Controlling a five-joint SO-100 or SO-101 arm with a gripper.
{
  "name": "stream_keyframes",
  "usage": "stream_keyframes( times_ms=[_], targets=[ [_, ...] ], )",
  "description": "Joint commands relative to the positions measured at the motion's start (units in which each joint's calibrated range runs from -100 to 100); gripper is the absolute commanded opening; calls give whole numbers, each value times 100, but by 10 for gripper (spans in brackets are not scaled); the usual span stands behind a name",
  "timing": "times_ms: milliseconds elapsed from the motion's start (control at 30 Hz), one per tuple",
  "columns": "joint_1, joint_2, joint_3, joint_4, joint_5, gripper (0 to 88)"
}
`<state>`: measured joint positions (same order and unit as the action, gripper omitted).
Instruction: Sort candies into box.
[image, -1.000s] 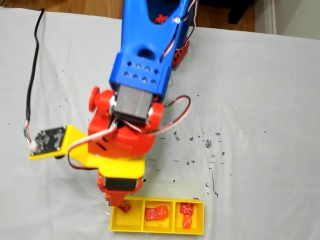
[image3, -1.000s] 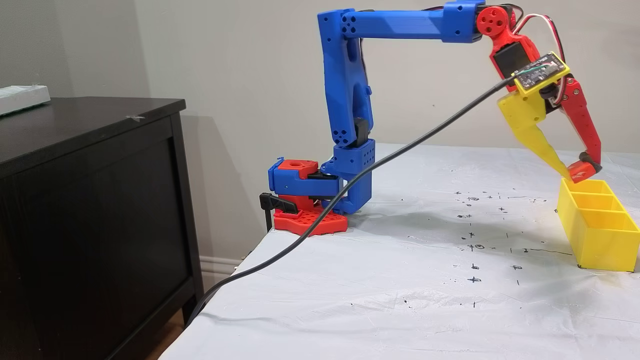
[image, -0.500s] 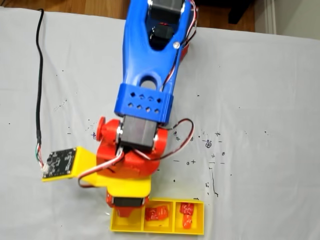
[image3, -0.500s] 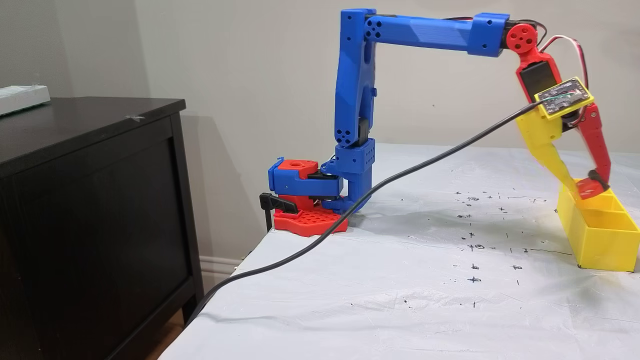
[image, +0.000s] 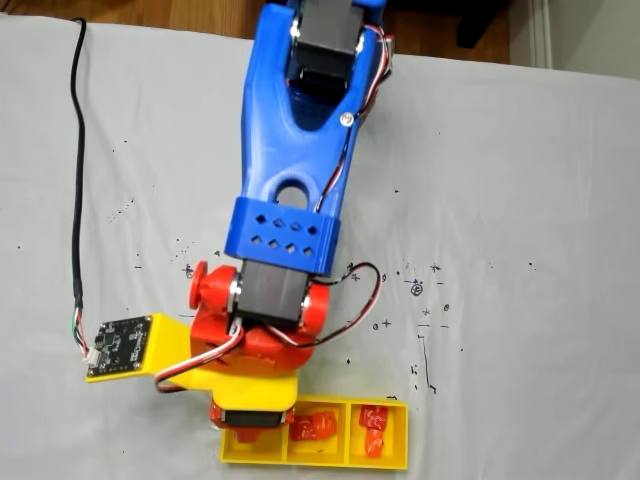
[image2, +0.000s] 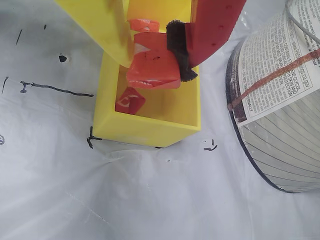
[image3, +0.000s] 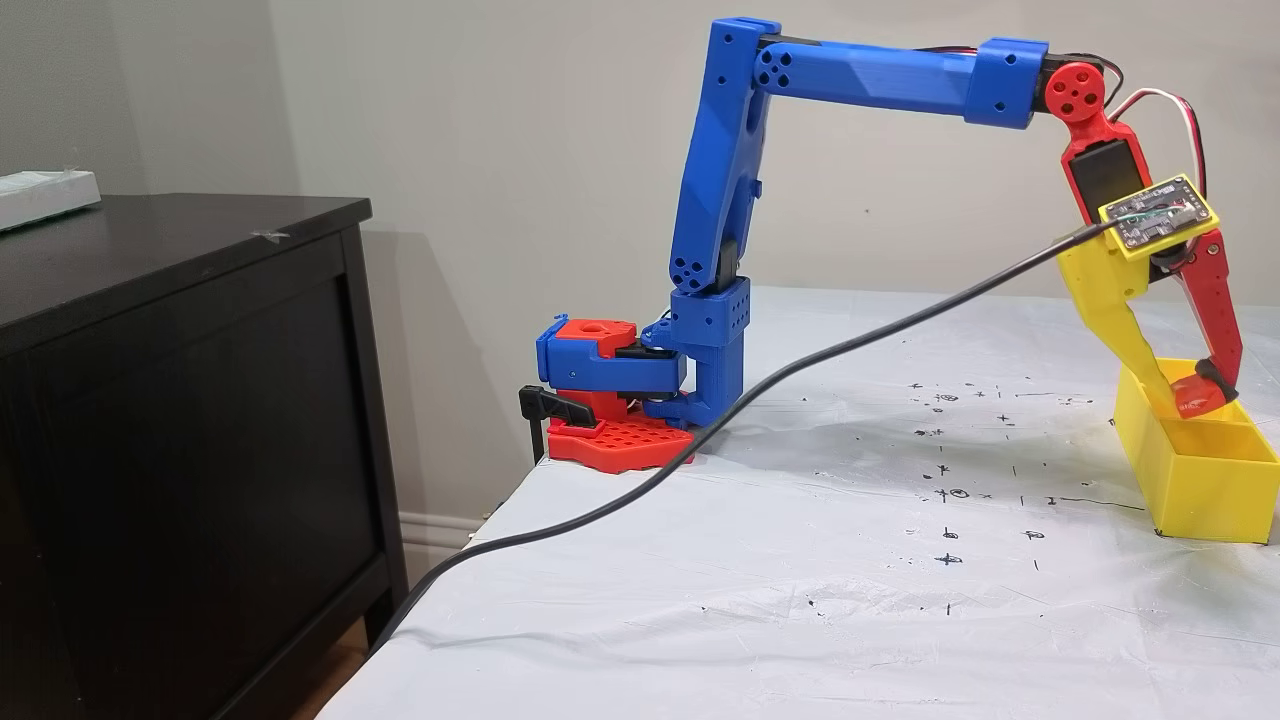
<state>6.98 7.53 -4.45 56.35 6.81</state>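
**Candy gripped over the end compartment of the yellow tray**

Take the yellow tray (image2: 145, 131) as your landmark: smooth, bright plastic, low and long, split into three square compartments, sitting on a wrinkled white sheet (image: 520, 200) dotted with black pen marks. Your gripper (image2: 155, 60) reaches down into the tray's end compartment, the leftmost one in the top-down fixed view. One finger is yellow plastic (image2: 107, 30), the other red plastic with a black foam pad (image2: 215, 25); they are pinched onto one orange candy (image2: 152, 67), a small square sweet in a shiny crinkled wrapper, held above the compartment floor.

In the wrist view, a red candy with a white marking (image2: 130, 100) lies on that compartment's floor, below the held one, and another wrapped piece (image2: 144, 24) shows farther along the tray. In the top-down fixed view, you can see red candies in the middle compartment (image: 314, 425) and the far compartment (image: 374, 428); their exact count is unclear. A curved, printed clear container (image2: 280, 95) stands just beside the tray.
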Motion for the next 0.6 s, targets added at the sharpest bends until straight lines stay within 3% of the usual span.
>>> stream_keyframes(
  times_ms=[0,200,567],
  targets=[
    [-55,44,-634,-23,20,2],
    [-64,316,-1016,190,15,8],
    [-73,324,-998,296,39,290]
  ],
)
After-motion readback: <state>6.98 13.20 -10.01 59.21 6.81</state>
